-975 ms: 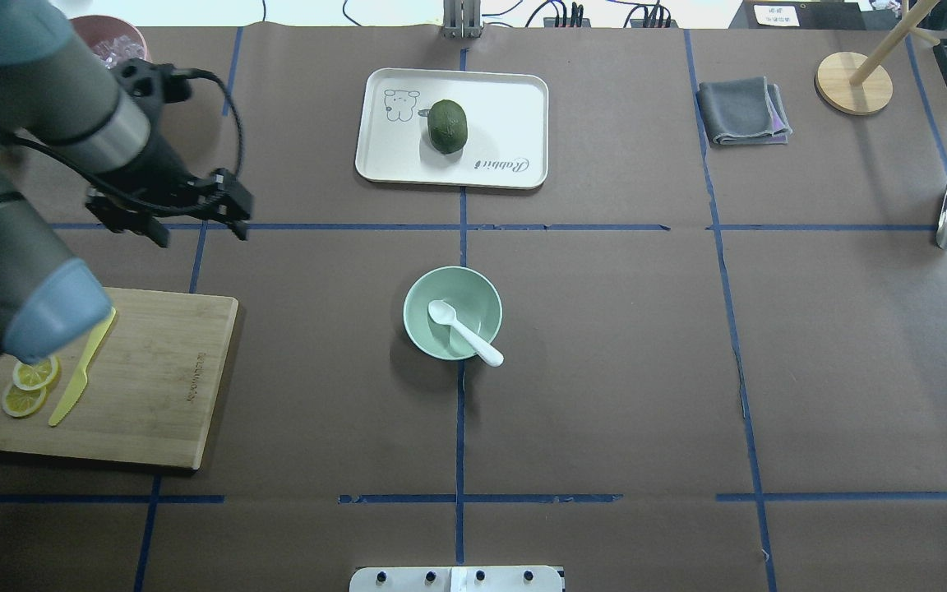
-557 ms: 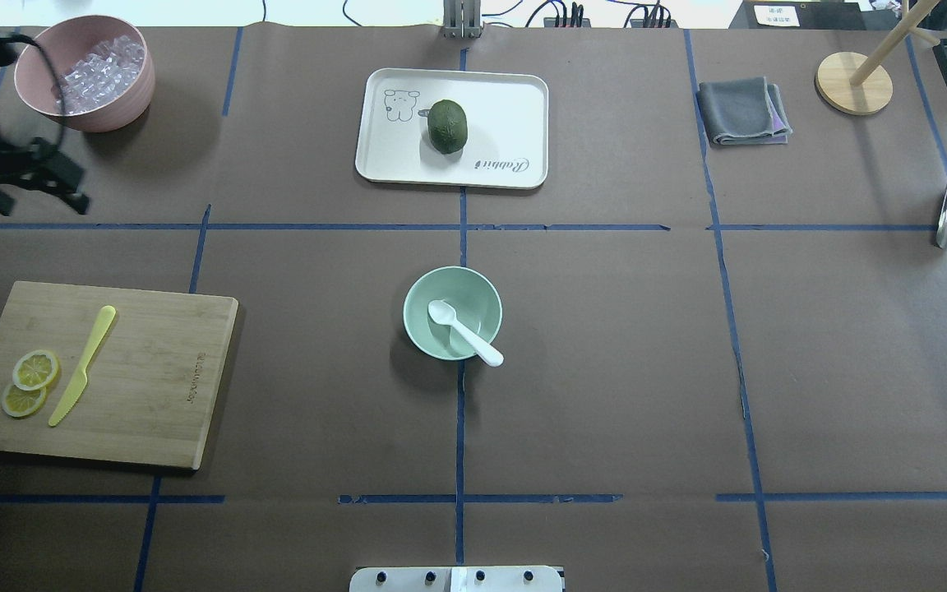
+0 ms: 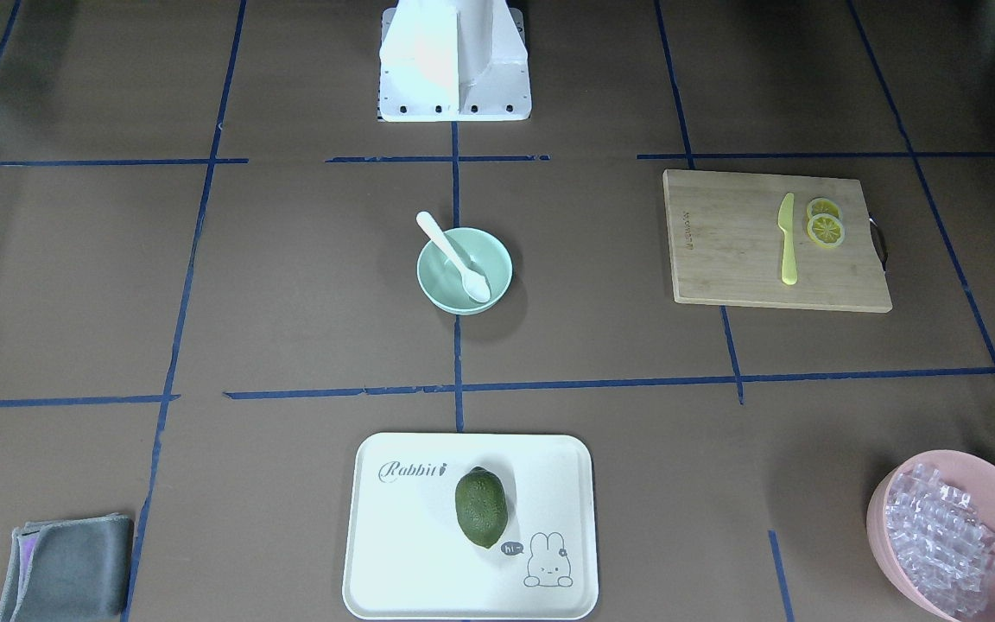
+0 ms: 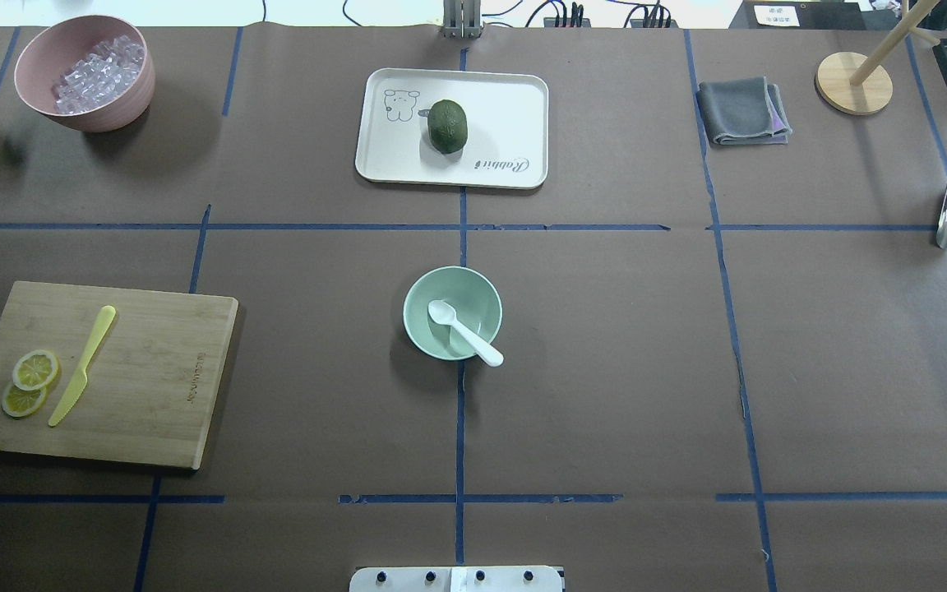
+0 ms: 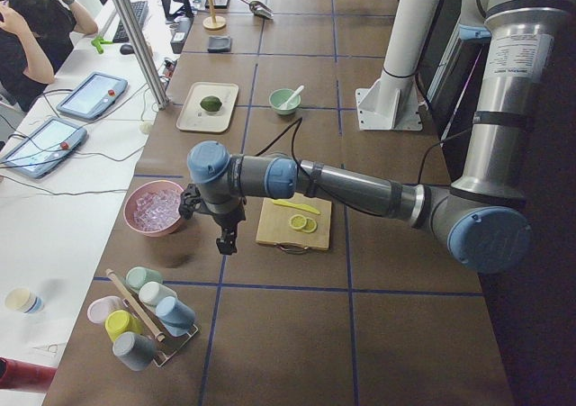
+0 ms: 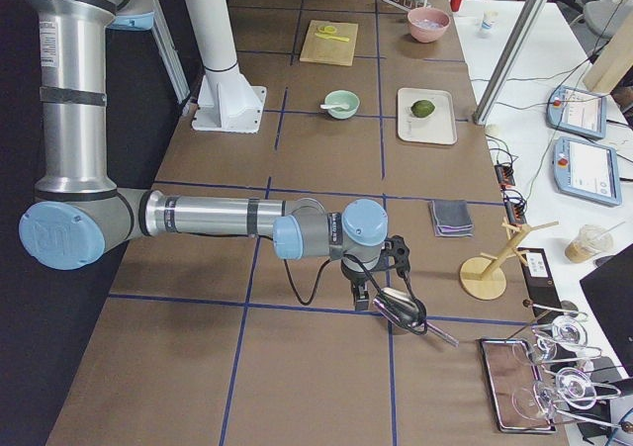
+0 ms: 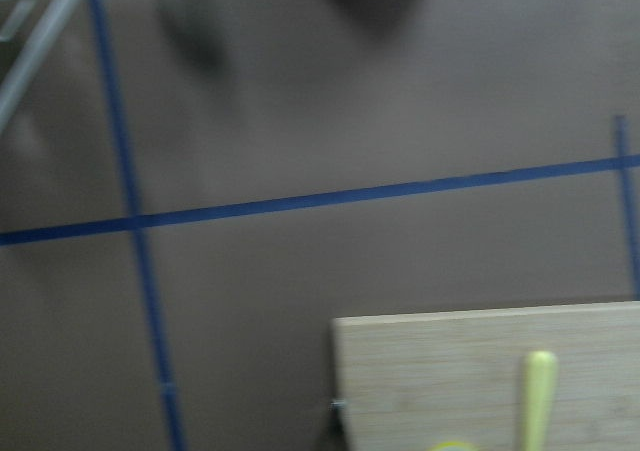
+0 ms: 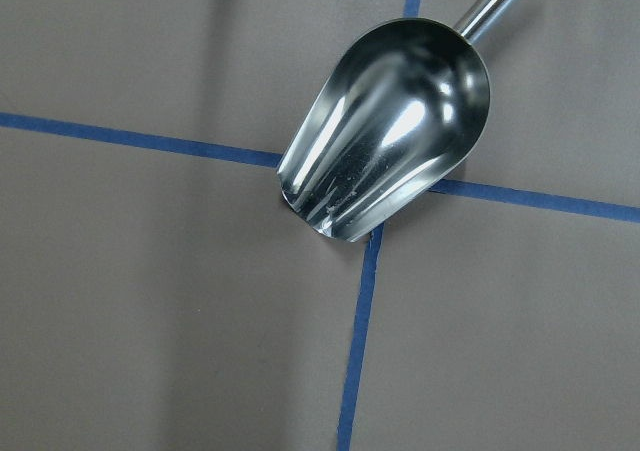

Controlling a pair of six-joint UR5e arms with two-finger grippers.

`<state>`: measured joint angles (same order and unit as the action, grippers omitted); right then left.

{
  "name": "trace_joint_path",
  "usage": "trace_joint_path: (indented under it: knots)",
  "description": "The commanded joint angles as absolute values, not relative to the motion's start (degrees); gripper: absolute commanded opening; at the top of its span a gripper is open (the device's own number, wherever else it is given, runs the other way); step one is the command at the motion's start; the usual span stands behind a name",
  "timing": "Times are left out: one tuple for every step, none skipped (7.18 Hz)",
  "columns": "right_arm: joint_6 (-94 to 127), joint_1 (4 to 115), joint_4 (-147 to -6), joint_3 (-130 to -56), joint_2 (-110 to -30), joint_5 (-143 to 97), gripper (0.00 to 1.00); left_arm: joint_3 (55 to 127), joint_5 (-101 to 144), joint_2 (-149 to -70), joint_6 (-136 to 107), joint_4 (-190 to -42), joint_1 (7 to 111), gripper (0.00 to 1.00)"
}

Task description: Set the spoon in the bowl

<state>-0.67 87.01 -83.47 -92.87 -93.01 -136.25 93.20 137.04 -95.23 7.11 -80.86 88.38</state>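
overhead exterior | spoon (image 4: 464, 330) lies in bowl (image 4: 478, 294), handle overhanging rim | left jaws, right jaws: both open | risk: any bump to bowl could tip spoon onto desk (image 4: 621, 370)

The left arm (image 5: 360, 185) and right arm (image 6: 213, 216) match: silver-grey tubes, dark grey sleeves and rounded pale blue joint caps. A thin black cable (image 5: 281, 133) loops to the black left gripper (image 5: 222, 244). The white pedestal (image 3: 454, 52), top centre, shows dark screws (image 3: 439, 110) along its foot.
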Motion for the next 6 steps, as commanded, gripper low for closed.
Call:
trace_joint_path:
  knots:
    - [5.16,87.01,-83.32,-92.81,-92.99,-137.37,1.00,89.82,137.02,-91.34,11.95,-83.66,92.01,1.00]
    - [5.10,87.01,-83.23,-92.81,-92.99,-137.63,1.00,90.00,137.02,-90.62,11.69,-84.19,92.28,1.00]
    - [5.01,87.01,-83.23,-92.81,-92.99,-137.64,1.00,90.00,136.93,-89.83,11.17,-84.20,92.29,1.00]
    - [4.92,87.01,-83.23,-92.73,-93.08,-137.64,1.00,90.09,136.93,-89.30,10.64,-84.20,92.29,1.00]
    - [4.92,87.01,-83.23,-92.72,-93.08,-137.64,1.00,90.09,136.76,-89.12,10.63,-84.20,92.29,1.00]
    - [4.83,87.01,-83.23,-92.72,-93.08,-137.55,1.00,90.00,136.67,-89.12,10.63,-84.20,92.29,1.00]
